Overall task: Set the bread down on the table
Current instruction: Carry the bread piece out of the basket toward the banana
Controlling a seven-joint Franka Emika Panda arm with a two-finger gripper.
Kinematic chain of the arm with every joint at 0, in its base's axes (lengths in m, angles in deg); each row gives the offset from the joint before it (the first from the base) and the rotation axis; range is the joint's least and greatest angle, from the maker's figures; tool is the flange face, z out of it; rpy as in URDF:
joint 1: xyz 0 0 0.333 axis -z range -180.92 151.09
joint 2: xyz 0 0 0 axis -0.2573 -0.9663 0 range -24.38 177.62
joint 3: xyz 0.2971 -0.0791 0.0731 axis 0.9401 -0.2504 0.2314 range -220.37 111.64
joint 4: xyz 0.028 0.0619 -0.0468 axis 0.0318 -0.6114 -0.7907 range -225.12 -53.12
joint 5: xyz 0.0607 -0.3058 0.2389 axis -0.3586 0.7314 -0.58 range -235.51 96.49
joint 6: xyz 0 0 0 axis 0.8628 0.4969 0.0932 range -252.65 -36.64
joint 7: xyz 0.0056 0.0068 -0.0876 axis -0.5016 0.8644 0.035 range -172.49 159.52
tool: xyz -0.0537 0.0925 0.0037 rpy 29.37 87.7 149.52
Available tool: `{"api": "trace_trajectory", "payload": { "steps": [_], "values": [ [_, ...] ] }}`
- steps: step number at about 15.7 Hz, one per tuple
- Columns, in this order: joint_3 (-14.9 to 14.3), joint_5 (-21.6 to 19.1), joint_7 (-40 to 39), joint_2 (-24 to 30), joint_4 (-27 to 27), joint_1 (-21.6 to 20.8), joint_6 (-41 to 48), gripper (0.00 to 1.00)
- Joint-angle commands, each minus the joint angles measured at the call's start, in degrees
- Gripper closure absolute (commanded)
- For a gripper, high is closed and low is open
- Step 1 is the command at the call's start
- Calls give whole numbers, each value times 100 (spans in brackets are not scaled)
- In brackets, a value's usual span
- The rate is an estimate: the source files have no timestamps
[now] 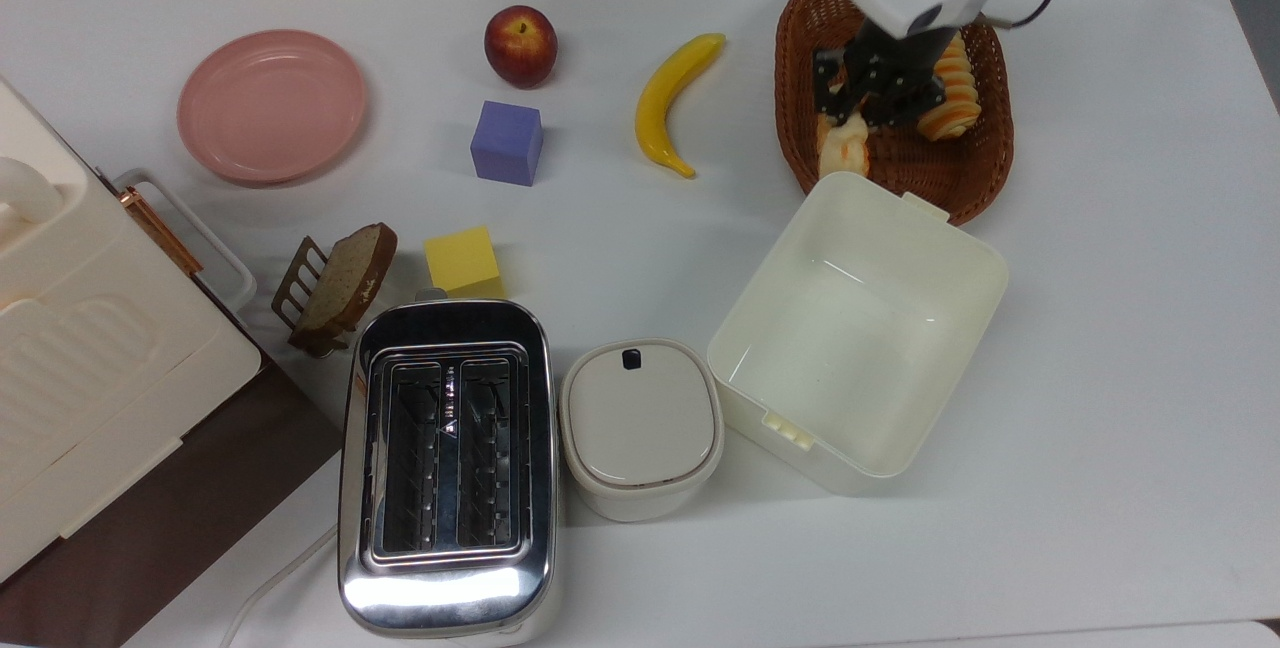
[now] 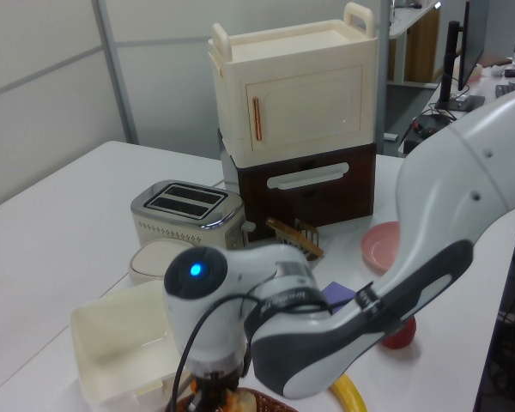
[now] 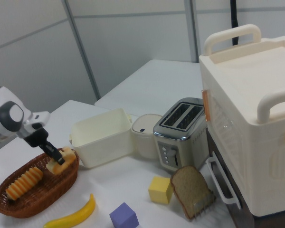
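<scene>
The claw [image 1: 850,113] grips the bread [image 1: 843,150] (no writing legible).

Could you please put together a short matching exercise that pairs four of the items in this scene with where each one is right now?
Things:
1. bread
2. spiral roll
3. toast slice
4. banana

Places:
A. lying in the wicker basket, not held
B. leaning in a small rack beside the toaster
C. held in the gripper above the basket's rim
D. lying on the table between the purple cube and the basket

Pairs: 1-C, 2-A, 3-B, 4-D
</scene>
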Motion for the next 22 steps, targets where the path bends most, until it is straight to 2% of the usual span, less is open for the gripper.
{"api": "trace_trajectory", "payload": {
  "steps": [1, 4, 6, 10, 13, 15, 18, 22],
  "values": [
    [-114, 50, -180, 498, -95, -234, 379, 100],
    [-123, -38, -329, 761, -7, -235, 599, 100],
    [-280, -231, -565, 797, 256, -209, 898, 100],
    [-1035, -811, -1707, 998, 521, -165, 1522, 100],
    [-1597, -829, -2244, 1008, 503, -50, 1602, 100],
    [-1862, -838, -2560, 938, 486, 37, 1532, 100],
    [-2003, -838, -2790, 789, 477, 248, 1348, 100],
    [-2021, -838, -2860, 525, 363, 424, 1146, 100]
  ]
}}
